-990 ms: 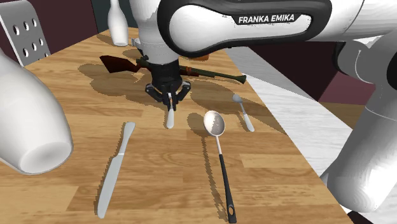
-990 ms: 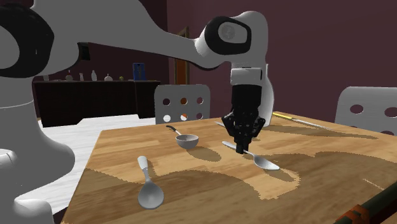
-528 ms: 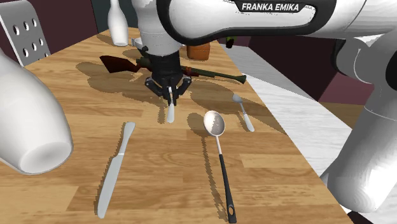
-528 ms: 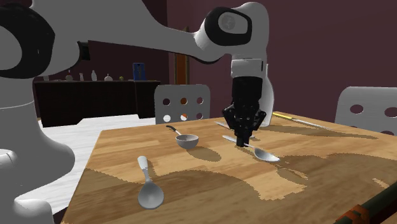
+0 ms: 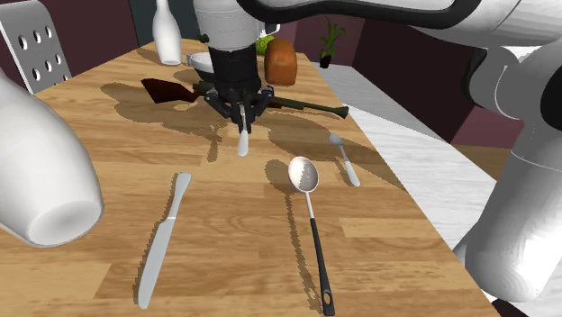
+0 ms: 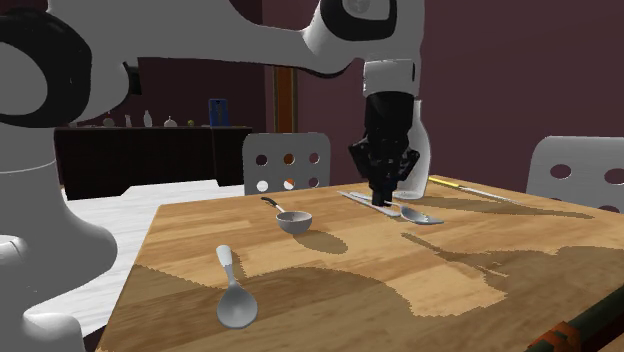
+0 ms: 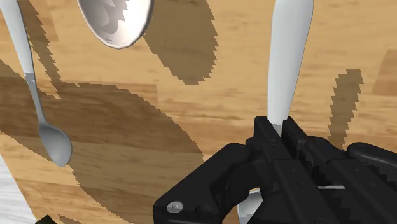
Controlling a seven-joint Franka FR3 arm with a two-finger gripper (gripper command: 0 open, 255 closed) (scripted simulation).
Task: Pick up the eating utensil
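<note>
My black gripper (image 5: 241, 115) is shut on a pale silver spoon (image 5: 242, 142), which hangs clear of the wooden table (image 5: 225, 225) and casts a shadow below. In the second exterior view the gripper (image 6: 381, 197) holds the spoon (image 6: 420, 215) near level, bowl end pointing to that view's right. In the wrist view the spoon's handle (image 7: 289, 57) sticks out past the gripper (image 7: 278, 130), clasped between the two fingers.
On the table lie a black-handled ladle (image 5: 303, 173), a small spoon (image 5: 343, 158), a knife (image 5: 162, 239) and a rifle (image 5: 297, 102). A white bottle (image 5: 166, 31) and a brown object (image 5: 280, 61) stand at the far end. A large white bottle (image 5: 36, 171) fills the shoulder view's left.
The gripper has risen, taking the spoon up off the table. In the shoulder view it has drifted toward the table's far end. Nothing else moved.
</note>
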